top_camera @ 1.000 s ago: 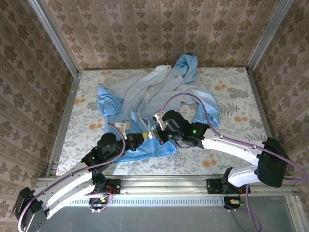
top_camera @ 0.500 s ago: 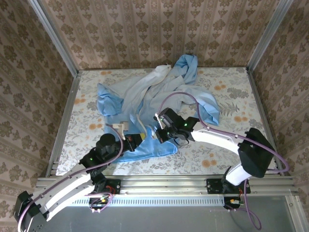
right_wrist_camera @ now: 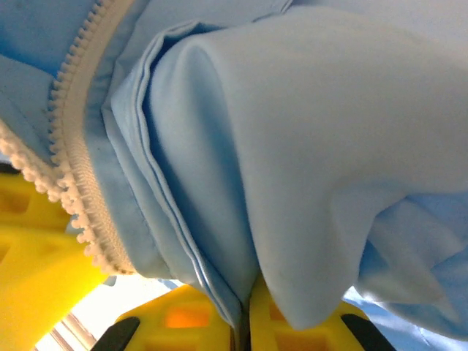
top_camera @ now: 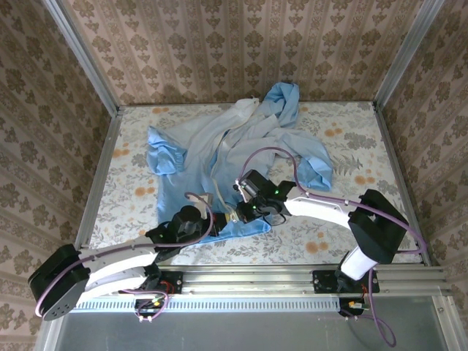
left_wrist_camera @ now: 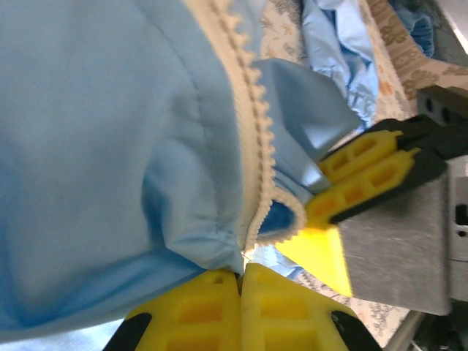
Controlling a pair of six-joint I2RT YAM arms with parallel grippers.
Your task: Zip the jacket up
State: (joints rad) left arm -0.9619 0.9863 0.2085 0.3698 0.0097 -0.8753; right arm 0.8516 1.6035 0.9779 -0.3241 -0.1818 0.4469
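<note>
Both arms lie low, meeting at the near hem of the crumpled, thin light-blue fabric jacket (top_camera: 219,142). Left gripper (left_wrist_camera: 240,275) is at the lower end of its toothed cream zipper (left_wrist_camera: 254,139), and right gripper pinches smooth cloth beside the zipper.

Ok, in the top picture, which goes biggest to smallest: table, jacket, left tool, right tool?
1. table
2. jacket
3. left tool and right tool: they look about alike, so unranked.

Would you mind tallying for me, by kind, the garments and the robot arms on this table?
jacket: 1
robot arms: 2 (left arm, right arm)
total: 3
</note>
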